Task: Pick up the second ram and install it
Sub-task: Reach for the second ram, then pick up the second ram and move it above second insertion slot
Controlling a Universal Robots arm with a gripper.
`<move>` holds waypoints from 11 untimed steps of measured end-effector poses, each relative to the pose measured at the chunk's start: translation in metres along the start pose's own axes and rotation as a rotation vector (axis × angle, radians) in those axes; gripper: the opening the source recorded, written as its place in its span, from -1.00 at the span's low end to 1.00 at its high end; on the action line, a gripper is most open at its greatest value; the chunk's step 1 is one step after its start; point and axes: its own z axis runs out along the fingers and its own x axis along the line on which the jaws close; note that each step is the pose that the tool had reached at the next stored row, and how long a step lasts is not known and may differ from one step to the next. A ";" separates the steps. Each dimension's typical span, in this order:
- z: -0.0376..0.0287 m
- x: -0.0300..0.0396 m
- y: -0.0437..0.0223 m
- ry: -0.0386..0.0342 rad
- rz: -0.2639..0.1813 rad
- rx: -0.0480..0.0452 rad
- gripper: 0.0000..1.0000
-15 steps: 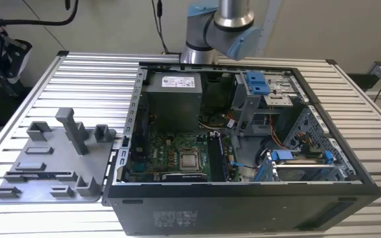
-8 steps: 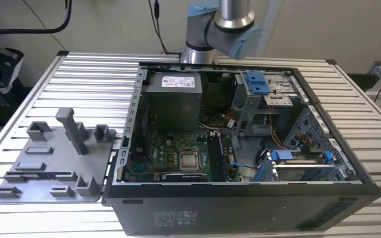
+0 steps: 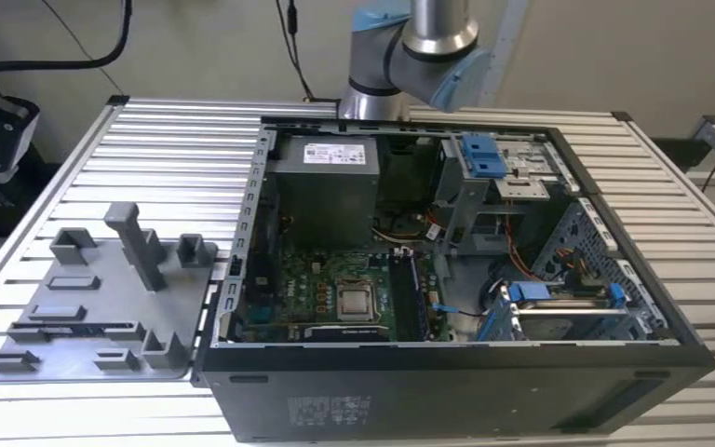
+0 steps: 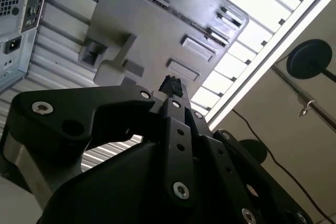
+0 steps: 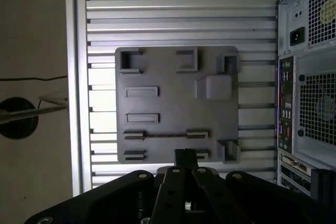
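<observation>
The end effector [image 5: 186, 157] hangs over the grey holder plate [image 5: 168, 87] on the slatted surface [image 5: 173, 19], clenched, fingertips together with nothing between them. The second ram [image 5: 165, 135] stands on edge between two slotted blocks of that plate, ungrasped. An open computer case [image 3: 457, 372] sits just beside the plate.

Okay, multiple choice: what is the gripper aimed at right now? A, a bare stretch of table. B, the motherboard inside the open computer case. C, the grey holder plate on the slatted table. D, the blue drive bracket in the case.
C: in both wrist views the gripper sits in front of the grey holder plate, while the computer case stands beside that plate, apart from the gripper.
</observation>
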 end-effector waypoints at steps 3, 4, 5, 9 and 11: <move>0.0000 0.0000 0.0000 0.0007 0.000 0.0000 -0.79; 0.0000 0.0000 0.0000 0.0008 0.000 0.0000 -0.79; 0.0000 0.0000 0.0000 0.0009 0.000 0.0000 -0.79; 0.0000 0.0000 0.0000 0.0011 0.000 0.0000 -0.79; 0.0001 0.0000 0.0000 0.0012 0.000 0.0000 -0.79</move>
